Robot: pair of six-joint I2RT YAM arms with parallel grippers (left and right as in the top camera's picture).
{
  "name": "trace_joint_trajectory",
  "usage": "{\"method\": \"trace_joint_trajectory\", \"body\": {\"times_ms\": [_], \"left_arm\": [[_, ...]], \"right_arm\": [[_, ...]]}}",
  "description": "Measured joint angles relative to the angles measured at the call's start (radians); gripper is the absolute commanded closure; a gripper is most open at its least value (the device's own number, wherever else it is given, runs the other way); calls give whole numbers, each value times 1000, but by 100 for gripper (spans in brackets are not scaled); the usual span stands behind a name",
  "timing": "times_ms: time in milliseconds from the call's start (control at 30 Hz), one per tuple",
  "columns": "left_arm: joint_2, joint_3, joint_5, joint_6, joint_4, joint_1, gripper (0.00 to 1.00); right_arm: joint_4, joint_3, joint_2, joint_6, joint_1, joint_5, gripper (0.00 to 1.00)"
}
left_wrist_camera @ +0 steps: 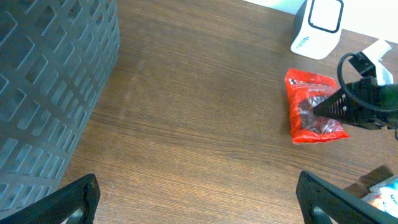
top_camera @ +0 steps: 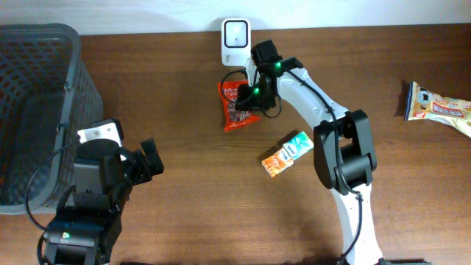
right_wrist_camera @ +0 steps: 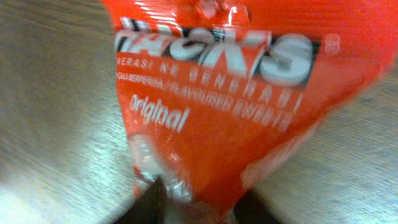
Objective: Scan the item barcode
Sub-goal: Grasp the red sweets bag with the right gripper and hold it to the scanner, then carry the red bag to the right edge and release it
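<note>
The red sweet packet (top_camera: pixel 235 114) lies flat on the wooden surface (top_camera: pixel 184 213), near the middle of the far edge and just in front of the white barcode scanner (top_camera: pixel 235 34), which stands upright at that edge; packet and scanner are close, but whether they touch cannot be told from above. The right arm reaches from the near edge up to the packet, and the right claw (top_camera: pixel 246 97) sits over the packet's right side; in the right wrist view the packet fills the picture, white lettering and the word "Original" readable, with the dark fingers (right_wrist_camera: pixel 151 200) on either side of its lower edge; the picture is blurred, and whether the claw pinches the packet or only flanks it cannot be told. The left claw (left_wrist_camera: pixel 198 186) is spread wide and holds nothing, hanging above bare wood near the left near corner; beside it a grey mesh basket (top_camera: pixel 44 44) fills the left edge. A small orange packet (top_camera: pixel 274 164) and a teal one (top_camera: pixel 296 144) lie side by side right of centre; another snack bag (top_camera: pixel 441 109) lies at the right edge.
</note>
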Motion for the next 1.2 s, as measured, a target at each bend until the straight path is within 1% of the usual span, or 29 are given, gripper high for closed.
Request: {"method": "trace_joint_trajectory", "body": {"times_ms": [167, 233, 300, 333, 400, 500, 600, 700, 900, 1033, 1100, 1200], "left_arm": [[0, 0, 0, 0, 0, 0, 1], [0, 0, 0, 0, 0, 0, 1], [0, 0, 0, 0, 2, 0, 1], [0, 0, 0, 0, 0, 0, 1], [0, 0, 0, 0, 0, 0, 1], [0, 0, 0, 0, 1, 0, 1], [0, 0, 0, 0, 0, 0, 1], [0, 0, 0, 0, 0, 0, 1], [0, 0, 0, 0, 0, 0, 1], [0, 0, 0, 0, 0, 0, 1], [0, 0, 0, 0, 0, 0, 1], [0, 0, 0, 0, 0, 0, 1]], "right_arm": [[-10, 27, -2, -3, 6, -2, 96], [-5, 119, 0, -10, -2, 5, 96], [32, 224, 0, -47, -17, 9, 96], [92, 279, 0, -79, -24, 15, 96], [216, 314, -2, -116, -30, 64, 96], [346, 314, 0, -137, -30, 192, 96], [512, 314, 24, -146, -30, 232, 96], [600, 314, 83, -146, -30, 247, 96], [626, 314, 128, -147, -31, 330, 96], [628, 314, 127, -149, -43, 334, 96], [596, 314, 120, -145, -60, 334, 96], [461, 314, 38, -118, -148, 334, 96]]}}
